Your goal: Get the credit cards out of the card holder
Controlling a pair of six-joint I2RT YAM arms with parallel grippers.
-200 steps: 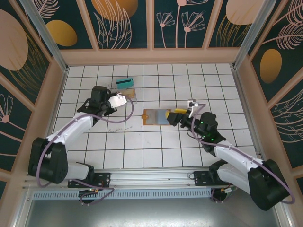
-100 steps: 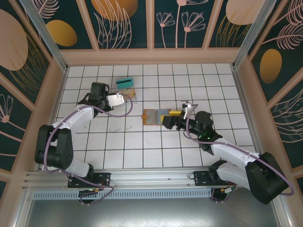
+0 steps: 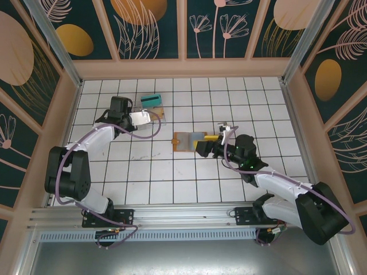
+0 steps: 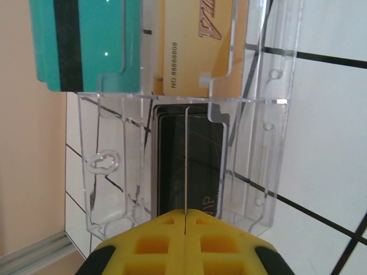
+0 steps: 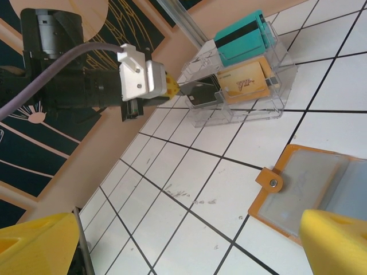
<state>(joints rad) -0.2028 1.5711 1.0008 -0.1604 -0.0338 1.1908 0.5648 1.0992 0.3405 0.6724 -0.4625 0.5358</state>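
Two white-shelled arms (image 3: 96, 141) with black joints, lilac cables (image 5: 69, 57), yellow ribbed fingers (image 4: 155, 240)

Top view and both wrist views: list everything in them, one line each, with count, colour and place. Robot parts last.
card holder: one, orange-brown with a pale blue-grey face, open flat on the tiles mid-table
clear tray: one, transparent, far left of the table
teal cards: at least one, black stripe, tray's far side
tan cards: at least two, beside the teal
black cards: small stack, tray's third compartment
table: one, white tiles
walls: dark teal, floral panels, around the table
left gripper: one, yellow fingers, shut, at the black cards
right gripper: one, yellow fingers, open, at the card holder's right end
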